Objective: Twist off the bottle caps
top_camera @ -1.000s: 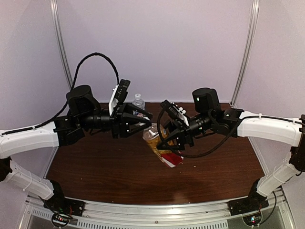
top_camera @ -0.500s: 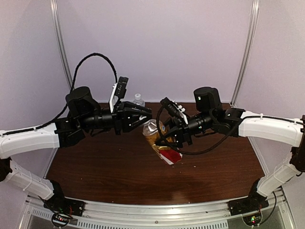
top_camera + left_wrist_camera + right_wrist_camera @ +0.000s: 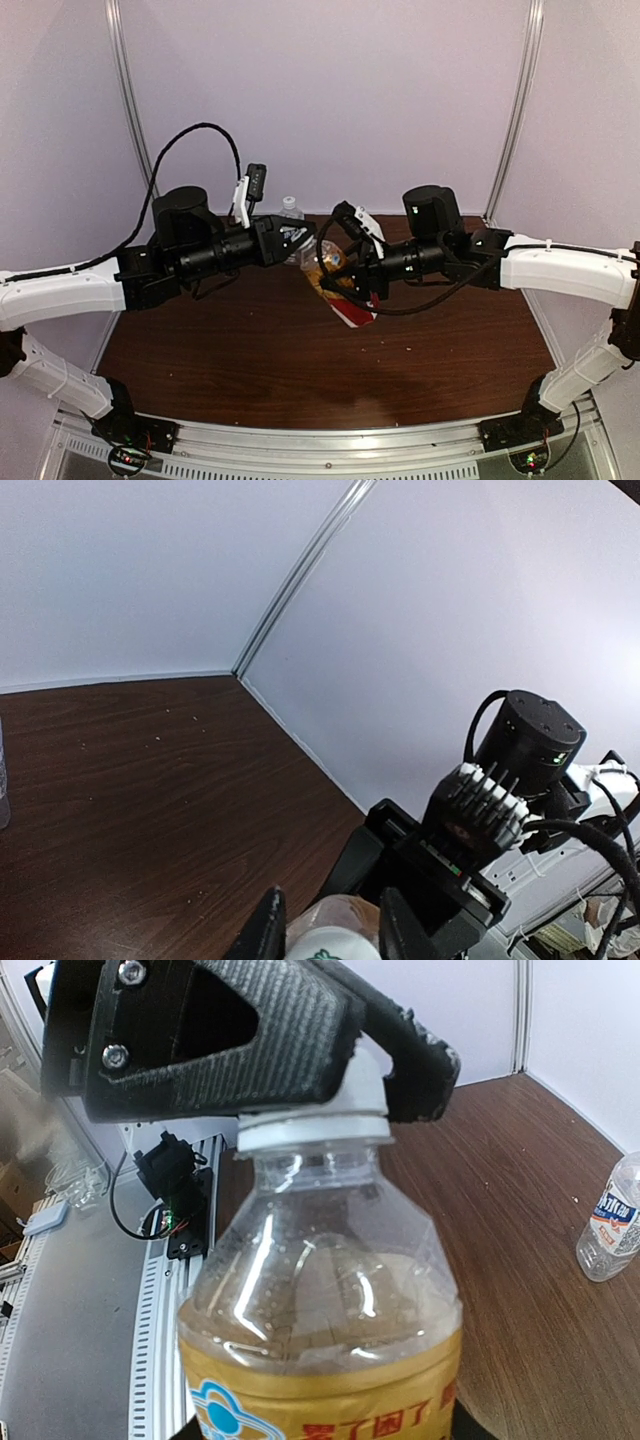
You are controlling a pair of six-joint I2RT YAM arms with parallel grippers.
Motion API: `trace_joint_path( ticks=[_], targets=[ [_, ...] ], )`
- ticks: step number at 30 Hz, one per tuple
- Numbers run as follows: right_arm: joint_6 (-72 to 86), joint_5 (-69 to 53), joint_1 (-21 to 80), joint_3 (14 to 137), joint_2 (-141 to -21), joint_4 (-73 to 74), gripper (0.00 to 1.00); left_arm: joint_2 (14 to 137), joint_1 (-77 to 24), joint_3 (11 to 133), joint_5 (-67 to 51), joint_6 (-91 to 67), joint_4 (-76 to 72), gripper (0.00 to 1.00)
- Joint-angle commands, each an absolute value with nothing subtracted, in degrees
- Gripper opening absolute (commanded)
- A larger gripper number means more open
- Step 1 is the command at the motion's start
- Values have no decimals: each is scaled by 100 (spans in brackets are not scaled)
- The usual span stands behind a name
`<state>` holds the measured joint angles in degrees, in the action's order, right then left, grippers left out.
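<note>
the cap (image 3: 312, 1125) is pinched end-on by the left gripper (image 3: 298, 240), while the tilted bottle (image 3: 320, 1300) is clamped by the right gripper (image 3: 350, 280).

Glossy wood table (image 3: 250, 370), clear plastic bottle (image 3: 320, 1290), smooth white plastic cap (image 3: 315, 1125), ribbed matt black left pincer fingers (image 3: 230, 1030)

Two bottles (image 3: 320, 1290) (image 3: 608, 1222), two white caps (image 3: 313, 1128) (image 3: 290, 202), two arms (image 3: 60, 295) (image 3: 560, 265), one table (image 3: 250, 350).

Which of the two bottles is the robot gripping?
The amber bottle: the left gripper pinches its cap and the right gripper holds its body. The clear bottle stands alone at the far edge of the table.
</note>
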<state>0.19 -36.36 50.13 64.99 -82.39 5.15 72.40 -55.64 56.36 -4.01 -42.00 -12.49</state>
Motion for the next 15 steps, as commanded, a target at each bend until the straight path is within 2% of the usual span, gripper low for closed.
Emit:
trace_joint_path(
  ticks=[1, 4, 8, 11, 15],
  targets=[
    [-8, -3246, 4878, 6444, -8102, 472, 42, 7010, -5521, 5632, -143, -3853, -1408, 32],
    [-167, -3697, 4876, 6409, -8016, 495, 42, 6789, -5430, 5537, -507, -3423, -1520, 53],
    [-257, -4513, 4869, 6422, -7981, 544, 44, 6546, -5252, 5501, -1264, -2755, -1509, 69],
    [-281, -5150, 4869, 6462, -8010, 562, 45, 6432, -5159, 5493, -1946, -2312, -1463, 76],
    [-180, -5848, 4869, 6503, -8091, 482, 46, 6422, -5057, 5510, -2862, -2013, -1499, 78]
  ],
)
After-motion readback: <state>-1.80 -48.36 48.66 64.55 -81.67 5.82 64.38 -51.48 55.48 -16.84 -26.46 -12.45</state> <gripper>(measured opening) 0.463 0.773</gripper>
